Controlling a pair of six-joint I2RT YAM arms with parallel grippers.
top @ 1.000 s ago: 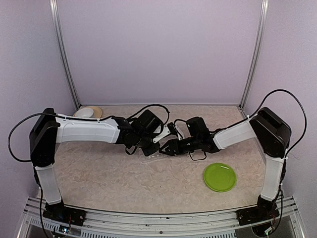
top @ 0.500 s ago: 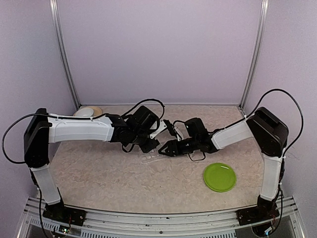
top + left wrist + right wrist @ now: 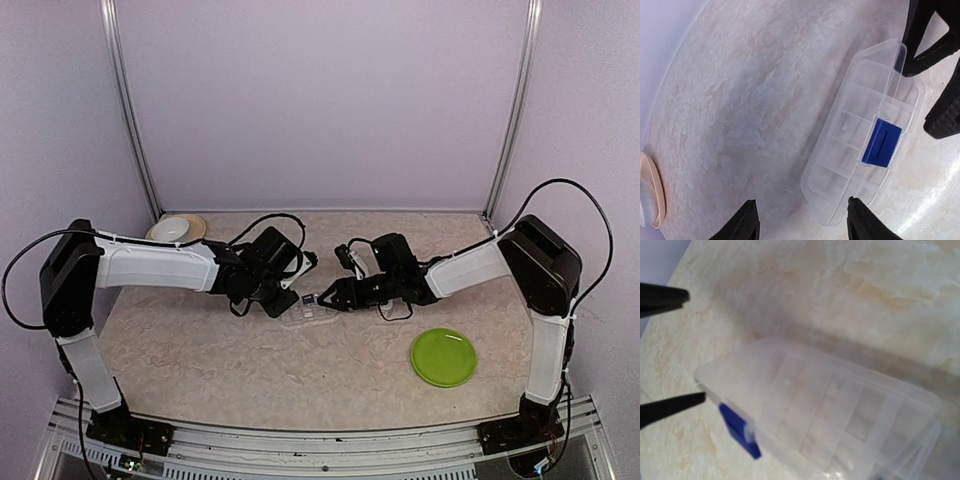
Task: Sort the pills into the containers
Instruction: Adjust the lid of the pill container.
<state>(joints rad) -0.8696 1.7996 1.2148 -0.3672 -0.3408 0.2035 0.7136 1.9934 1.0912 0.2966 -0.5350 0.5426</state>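
Observation:
The container (image 3: 306,312) is a flat clear box with compartments and a blue latch (image 3: 881,142), lying mid-table. My left gripper (image 3: 289,301) is open just left of it. In the left wrist view its tips (image 3: 801,205) frame bare table and the box's (image 3: 850,130) near end. My right gripper (image 3: 328,293) is at the box's other end, its black fingers (image 3: 935,35) spread either side of a corner. The right wrist view shows the box (image 3: 840,400) blurred and close, with its own fingertips at the left edge. No pills show in any view.
A green plate (image 3: 443,357) lies front right. A white bowl on a tan dish (image 3: 178,228) sits back left, its rim at the left wrist view's edge (image 3: 651,192). Metal posts and purple walls close the back, and a cable loop (image 3: 398,312) hangs under the right wrist.
My left gripper has opened and pulled back to the left, uncovering the box. The right gripper has stayed at the box's right end, shifting only slightly.

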